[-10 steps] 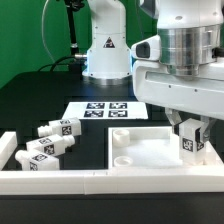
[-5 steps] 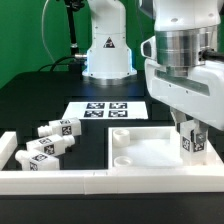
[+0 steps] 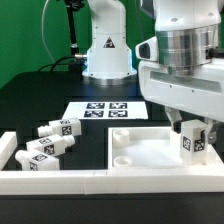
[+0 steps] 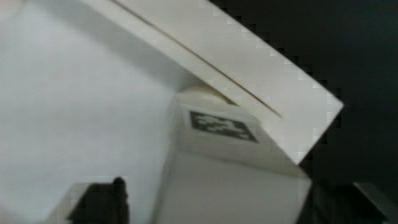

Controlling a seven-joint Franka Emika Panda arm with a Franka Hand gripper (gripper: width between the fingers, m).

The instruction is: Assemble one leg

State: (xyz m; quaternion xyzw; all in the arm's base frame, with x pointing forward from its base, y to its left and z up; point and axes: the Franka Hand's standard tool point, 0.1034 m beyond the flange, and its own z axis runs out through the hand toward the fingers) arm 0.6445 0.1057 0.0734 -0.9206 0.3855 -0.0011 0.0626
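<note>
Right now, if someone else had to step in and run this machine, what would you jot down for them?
Hand: part open around the leg, which stands upright at the corner of the white panel on the exterior view's right.
Wrist view shows the leg against the panel's edge; whether it is fully seated in a socket cannot be told.
Three spare legs lie on the exterior view's left, untouched.
The marker board lies behind the panel.
Left: confirm the leg is fixed, then move the hand away.
</note>
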